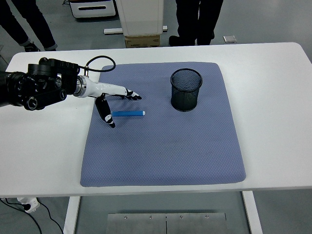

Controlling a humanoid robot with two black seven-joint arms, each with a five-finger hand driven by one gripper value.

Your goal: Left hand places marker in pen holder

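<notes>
No readable text from my feed

I can make out no lettering, number, brand or sign anywhere: the blue marker [127,113] shows no print I can read, the black mesh pen holder [185,89] carries no label, and the cardboard box [142,42] on the floor beyond the worktop [273,97] is too small and blurred to read.

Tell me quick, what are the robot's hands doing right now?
Left hand: open, fingers spread over the blue marker, holding nothing.
Right hand: not in view.
</notes>
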